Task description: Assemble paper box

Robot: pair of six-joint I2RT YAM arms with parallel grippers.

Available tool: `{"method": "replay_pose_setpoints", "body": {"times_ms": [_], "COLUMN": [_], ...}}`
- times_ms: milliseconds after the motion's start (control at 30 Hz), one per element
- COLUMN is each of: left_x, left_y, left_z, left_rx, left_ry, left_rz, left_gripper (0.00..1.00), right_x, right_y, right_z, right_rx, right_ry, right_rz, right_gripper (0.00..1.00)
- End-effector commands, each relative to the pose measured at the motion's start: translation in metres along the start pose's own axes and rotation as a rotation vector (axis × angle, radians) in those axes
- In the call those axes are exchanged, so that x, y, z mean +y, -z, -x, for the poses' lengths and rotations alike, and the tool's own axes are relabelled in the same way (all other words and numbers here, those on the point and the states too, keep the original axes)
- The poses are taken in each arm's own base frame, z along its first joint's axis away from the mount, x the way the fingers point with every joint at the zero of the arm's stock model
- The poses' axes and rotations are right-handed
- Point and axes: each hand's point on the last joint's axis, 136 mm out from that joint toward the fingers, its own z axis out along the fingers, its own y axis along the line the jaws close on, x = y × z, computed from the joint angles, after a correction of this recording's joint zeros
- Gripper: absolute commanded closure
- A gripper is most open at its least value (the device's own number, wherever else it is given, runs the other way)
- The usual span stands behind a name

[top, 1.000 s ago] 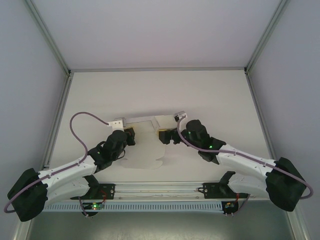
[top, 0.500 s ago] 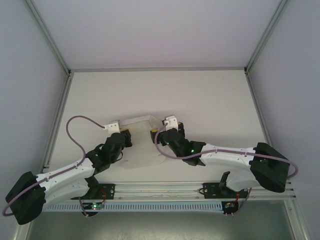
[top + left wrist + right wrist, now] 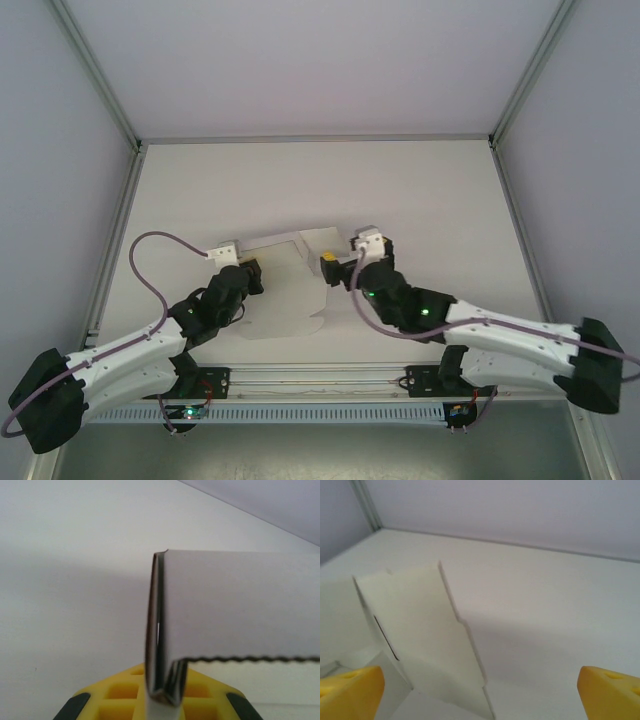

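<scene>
While your left gripper [image 3: 162, 695] is clamped tight on a folded edge of the paper box [image 3: 285, 300], your right gripper [image 3: 330, 266] gapes wide with nothing in it, just beside the box's right flap. You have the box on the white table [image 3: 420, 190], toward its near side, with pale grey walls [image 3: 300, 60] around.

The white paper box [image 3: 285, 300] rests on the white table [image 3: 420, 190], toward its near edge.

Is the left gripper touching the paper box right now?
Touching. The left wrist view shows the left gripper shut on a folded edge of the paper box, the paperboard pinched between its yellow fingers.
</scene>
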Motion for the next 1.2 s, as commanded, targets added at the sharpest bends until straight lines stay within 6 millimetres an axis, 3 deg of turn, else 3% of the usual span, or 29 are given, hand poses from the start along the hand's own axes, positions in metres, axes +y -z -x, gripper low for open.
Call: {"method": "replay_pose_setpoints", "body": {"times_ms": [0,233,333,433,567,700,900,1167], "left_x": [-0.018,-0.03,-0.038,-0.049,-0.065,-0.066,-0.065,-0.058], "left_y": [0.003,-0.002,-0.006,-0.011,-0.018,-0.025,-0.029,-0.022], "left_z": [0.011,0.008,0.011,0.018,0.02,0.02,0.017,0.013], "left_rx": [-0.008,0.044,0.045,0.052,0.055,0.046,0.074,0.075], "left_ry": [-0.022,-0.055,-0.078,-0.106,-0.132,-0.114,-0.101,-0.066], "left_rz": [-0.043,-0.067,-0.079,-0.08,-0.124,-0.121,-0.092,-0.095], "left_gripper": [1.0,1.0,1.0,1.0,1.0,1.0,1.0,1.0], "right_x": [-0.008,-0.074,-0.108,-0.121,-0.111,-0.089,-0.042,0.003], "right_y": [0.016,0.033,0.024,0.005,-0.017,-0.026,-0.011,0.009], "right_z": [-0.014,0.002,0.004,0.003,0.003,-0.004,-0.012,-0.025], "right_rx": [0.062,0.055,0.066,0.097,0.12,0.168,0.199,0.232], "right_ry": [-0.015,-0.097,-0.178,-0.268,-0.269,-0.236,-0.167,-0.067], "right_rz": [0.081,-0.004,-0.064,-0.017,0.106,0.233,0.453,0.646], "right_gripper": [0.02,0.02,0.02,0.02,0.02,0.02,0.03,0.11]}}
